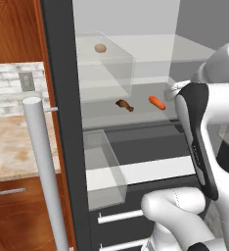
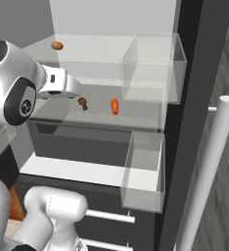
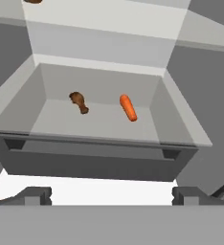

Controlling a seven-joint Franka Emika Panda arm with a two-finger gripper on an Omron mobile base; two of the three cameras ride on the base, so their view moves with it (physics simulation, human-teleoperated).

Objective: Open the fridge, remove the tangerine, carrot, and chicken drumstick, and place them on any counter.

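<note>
Inside the open fridge [image 1: 62, 122], chicken drumstick [image 3: 79, 102] lies at 9 o'clock of carrot [image 3: 128, 107]; end effector [image 3: 111, 195] open, empty.

matt dark fridge [image 1: 62, 122], clear glassy bins [image 2: 153, 66]
</note>
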